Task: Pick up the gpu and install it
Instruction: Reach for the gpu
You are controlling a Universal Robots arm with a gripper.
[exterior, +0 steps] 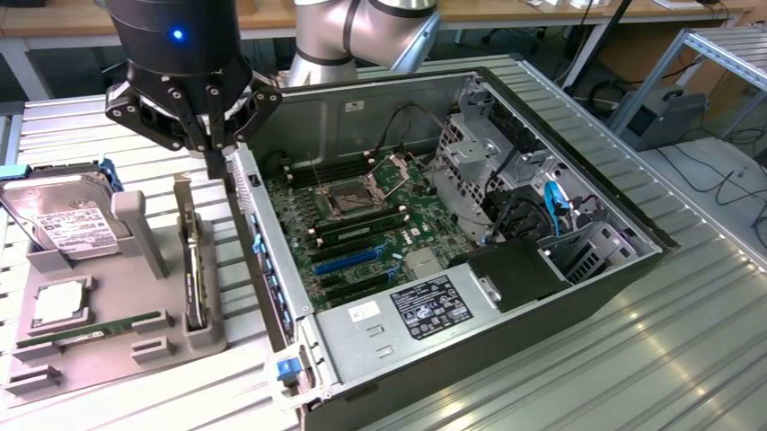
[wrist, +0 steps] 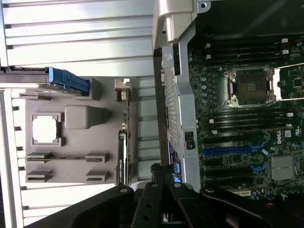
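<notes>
- One arm point(exterior: 359, 36) is on this rig, and I see its jaws pressed shut, tips together with nothing between them.
- Below the jaws and a little to the exterior view's left of them, the gpu point(exterior: 190, 265) stands on its long edge in a slot of the grey holder point(wrist: 76, 142). It is untouched and clear of the tips.
- Close on the other side of the jaws rises the rear wall of the open computer case point(exterior: 258, 251). As far as I can judge, the tips hang roughly over the narrow strip between holder and wall.
- Past that wall from the jaws, the motherboard point(exterior: 359, 233) lies flat in the case, with its CPU socket point(exterior: 348, 193) uncovered and blue slots point(exterior: 341, 260) beside it.
- Farther from the jaws than the gpu, the same holder carries a hard drive point(exterior: 66, 224) propped at a tilt, a processor chip point(exterior: 57, 303) lying flat and a green RAM stick point(exterior: 96, 330) on edge.
- Both holder and case rest on the ribbed metal bench point(exterior: 671, 341), which runs beneath the jaws as well.
</notes>
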